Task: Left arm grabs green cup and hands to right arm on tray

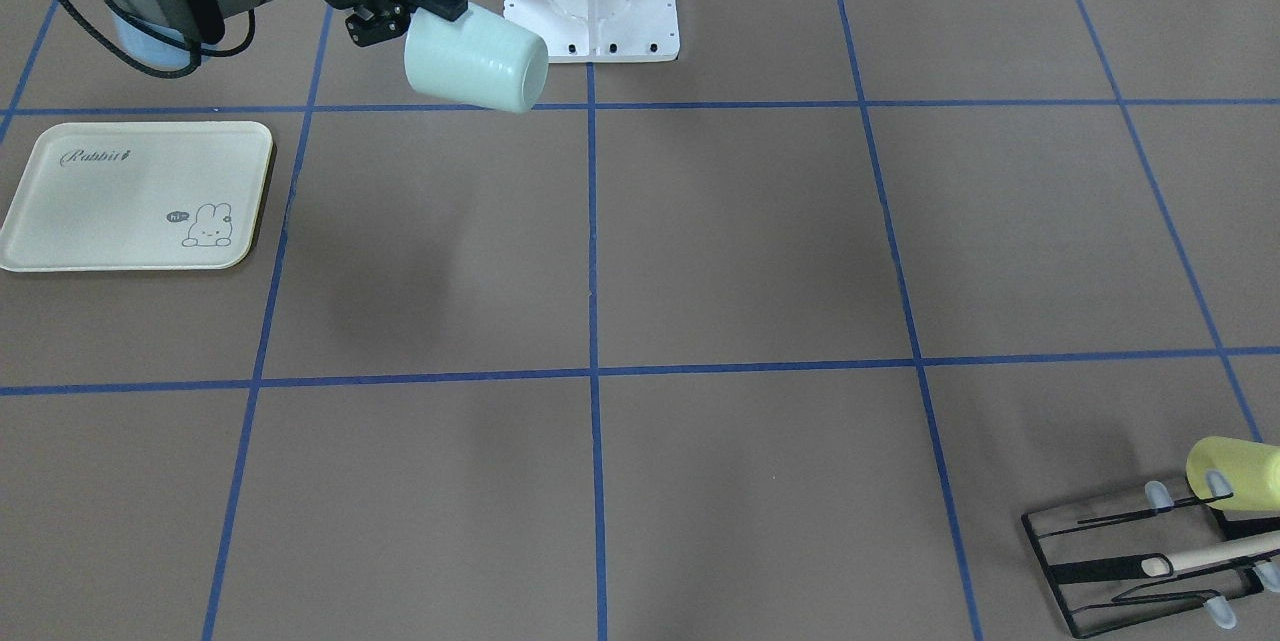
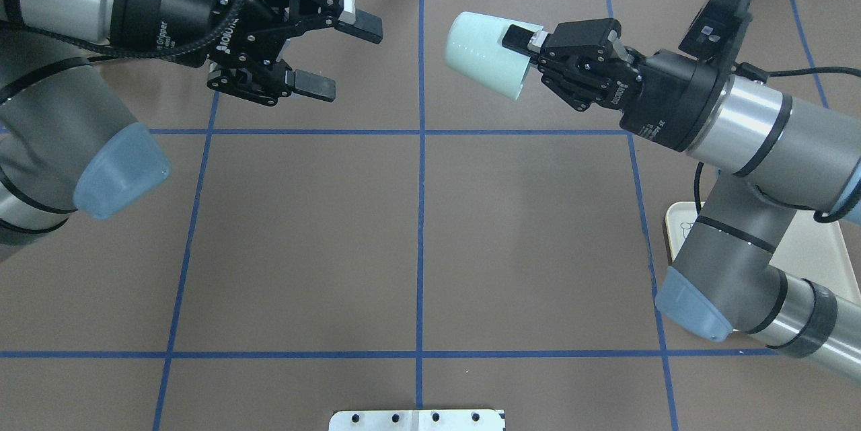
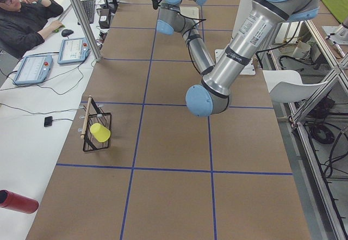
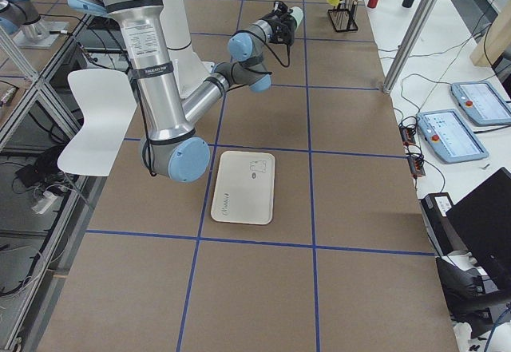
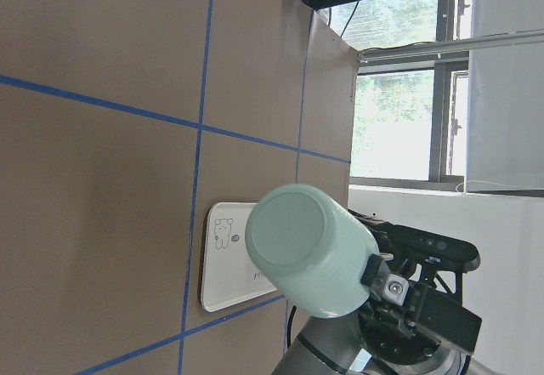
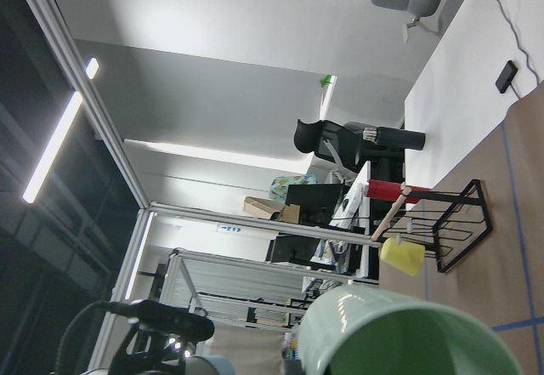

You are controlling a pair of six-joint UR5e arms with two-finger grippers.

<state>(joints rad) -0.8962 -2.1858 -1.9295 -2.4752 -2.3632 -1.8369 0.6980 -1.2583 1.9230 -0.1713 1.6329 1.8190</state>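
Above brown tabletop [image 1: 700, 241], black right gripper [image 2: 530, 53] clamps pale mint-green plastic tumbler [image 2: 481, 58]; left gripper [image 2: 343, 58] spread, empty. Handover looks done; placing on cream rectangular tray [image 1: 100, 221] remains.

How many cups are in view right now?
2. The green cup is held in the air by the right gripper; the yellow cup sits on the black wire rack. None seem hidden.
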